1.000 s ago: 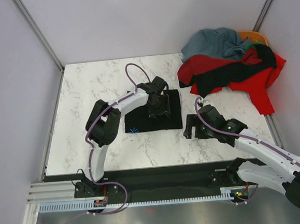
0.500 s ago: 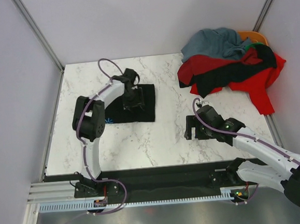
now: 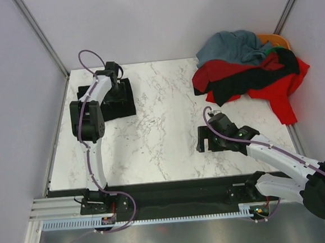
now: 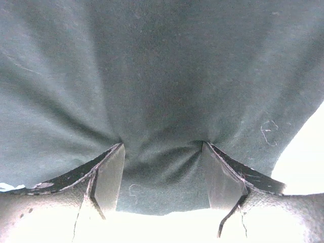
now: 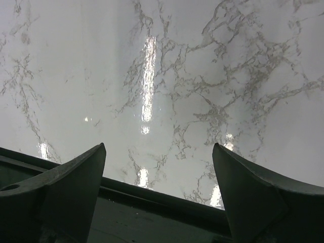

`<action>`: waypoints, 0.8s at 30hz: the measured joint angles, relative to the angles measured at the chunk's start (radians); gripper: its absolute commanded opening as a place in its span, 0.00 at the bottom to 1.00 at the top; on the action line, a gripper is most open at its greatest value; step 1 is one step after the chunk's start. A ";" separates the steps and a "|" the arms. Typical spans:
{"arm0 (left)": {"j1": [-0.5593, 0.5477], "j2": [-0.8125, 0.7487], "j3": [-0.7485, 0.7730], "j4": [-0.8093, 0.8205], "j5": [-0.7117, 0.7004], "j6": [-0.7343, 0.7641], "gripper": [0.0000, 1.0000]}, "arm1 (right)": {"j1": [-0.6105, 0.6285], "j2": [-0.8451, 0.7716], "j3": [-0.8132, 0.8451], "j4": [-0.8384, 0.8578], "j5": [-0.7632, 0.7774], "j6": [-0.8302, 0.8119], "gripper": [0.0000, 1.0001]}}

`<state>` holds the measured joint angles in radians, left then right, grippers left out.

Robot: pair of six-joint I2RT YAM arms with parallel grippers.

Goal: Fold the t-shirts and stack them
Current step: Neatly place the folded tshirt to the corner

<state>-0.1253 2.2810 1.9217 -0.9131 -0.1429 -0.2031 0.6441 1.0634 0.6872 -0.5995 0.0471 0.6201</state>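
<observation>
Since the earlier frame, the left tool (image 3: 119, 93) has dragged the folded black t-shirt (image 3: 102, 107) to the desk's (image 3: 163, 127) far left corner; the pile of t-shirts (image 3: 249, 72) lies far right. The left wrist view shows its fingers (image 4: 109, 177) apart, pressing on the cloth. The right wrist view shows the right tool (image 5: 159, 167) wide apart over marble.

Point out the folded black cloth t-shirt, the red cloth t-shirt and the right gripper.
folded black cloth t-shirt (image 4: 162, 76): left wrist view, flat middle.
red cloth t-shirt (image 3: 226, 72): top view, left part.
right gripper (image 5: 158, 149): right wrist view, between fingertips.
</observation>
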 measured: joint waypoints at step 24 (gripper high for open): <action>0.017 -0.450 -0.701 0.140 0.098 -0.174 0.69 | 0.000 0.019 -0.059 0.086 -0.070 0.013 0.94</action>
<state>-0.1085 1.8313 1.2205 -0.7727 -0.0452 -0.3767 0.6441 1.0828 0.6285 -0.5137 -0.0227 0.6334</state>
